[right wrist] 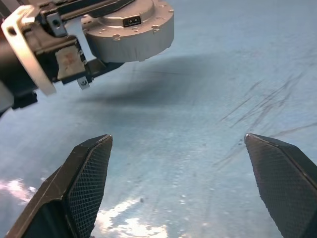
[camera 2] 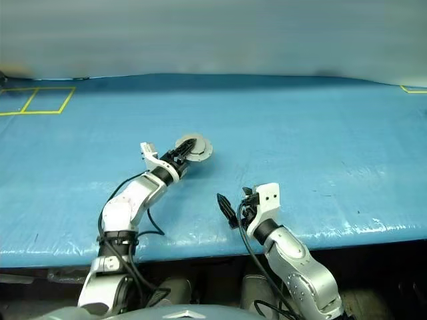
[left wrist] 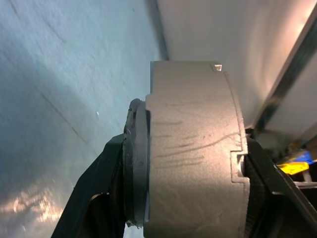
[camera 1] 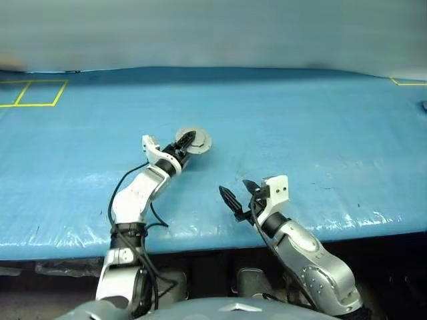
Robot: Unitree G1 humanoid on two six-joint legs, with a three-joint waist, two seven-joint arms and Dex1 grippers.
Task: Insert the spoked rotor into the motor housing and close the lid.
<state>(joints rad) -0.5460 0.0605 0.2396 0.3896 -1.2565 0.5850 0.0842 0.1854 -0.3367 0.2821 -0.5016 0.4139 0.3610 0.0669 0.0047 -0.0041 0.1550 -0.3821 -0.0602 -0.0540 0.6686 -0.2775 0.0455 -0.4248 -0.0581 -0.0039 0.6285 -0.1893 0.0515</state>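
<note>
Blue, scuffed table covering (camera 1: 313,147) across the whole work surface, yellow tape squares (camera 1: 30,93) at its far left corner. Left gripper (camera 1: 185,147) stretched forward over the middle of the table, black fingers (left wrist: 101,198) pinching the motor housing (camera 1: 193,141) from two opposite sides. Seen along the left wrist, silver-grey metal of the housing side wall (left wrist: 190,153) scratched and lying between the two fingers, a darker ring edge against the finger on one side; whether that edge belongs to the lid or to the rotor, cannot tell. From the right wrist, same housing (right wrist: 131,32) seen as a round grey can with small holes round its rim and a small dark slot on its flat face, held clear above the blue surface with a shadow beneath it. Plain grey outer face upward in the head views, so lid appears shut onto the can; spoked rotor not to be made out separately. Right gripper (camera 1: 241,198) nearer the table's front edge, well apart from the housing, fingers (right wrist: 86,183) spread wide, nothing between them, pointing roughly toward the held can.
</note>
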